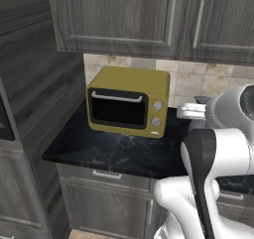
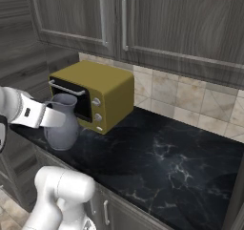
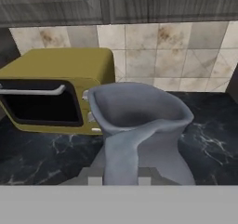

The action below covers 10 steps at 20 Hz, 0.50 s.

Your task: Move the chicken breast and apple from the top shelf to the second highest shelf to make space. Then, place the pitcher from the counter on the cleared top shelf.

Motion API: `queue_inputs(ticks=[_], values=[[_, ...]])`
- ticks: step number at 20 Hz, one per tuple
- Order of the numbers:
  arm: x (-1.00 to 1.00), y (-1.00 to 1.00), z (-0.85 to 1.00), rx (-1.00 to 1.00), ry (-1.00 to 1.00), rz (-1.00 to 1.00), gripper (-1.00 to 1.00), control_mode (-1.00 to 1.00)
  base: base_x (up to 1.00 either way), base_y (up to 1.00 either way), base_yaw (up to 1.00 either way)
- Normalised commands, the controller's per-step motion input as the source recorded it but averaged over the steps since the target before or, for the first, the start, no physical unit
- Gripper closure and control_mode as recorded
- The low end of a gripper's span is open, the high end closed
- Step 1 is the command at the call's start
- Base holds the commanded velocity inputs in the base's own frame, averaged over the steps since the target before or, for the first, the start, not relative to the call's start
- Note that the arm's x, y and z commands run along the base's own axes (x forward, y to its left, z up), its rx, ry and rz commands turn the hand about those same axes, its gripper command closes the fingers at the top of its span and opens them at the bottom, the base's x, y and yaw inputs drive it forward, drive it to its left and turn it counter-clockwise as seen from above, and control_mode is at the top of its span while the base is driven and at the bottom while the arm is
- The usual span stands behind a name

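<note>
The pitcher (image 3: 139,139) filled the hand view's centre, the gripper (image 3: 118,180) clamped on its handle, above the counter (image 2: 181,162).

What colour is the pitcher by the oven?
Grey-blue all over, plain with no pattern. The pitcher shows best in the hand view, in front of the yellow oven.

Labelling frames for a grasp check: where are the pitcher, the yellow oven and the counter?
pitcher (image 2: 62,129), right base view, on its round belly.
yellow oven (image 1: 130,82), left base view, on its top panel.
counter (image 2: 176,162), right base view, on bare black marble.
</note>
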Motion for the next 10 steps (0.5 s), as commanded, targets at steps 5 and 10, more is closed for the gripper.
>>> queue_inputs(ticks=[5, 10], values=[[0.0, 0.0, 0.0, 0.0, 0.0, 0.0, 1.0, 1.0, -0.47, 0.08, -0.19], [0.0, 0.0, 0.0, 0.0, 0.0, 0.0, 1.0, 1.0, -0.89, 0.16, -0.35]])
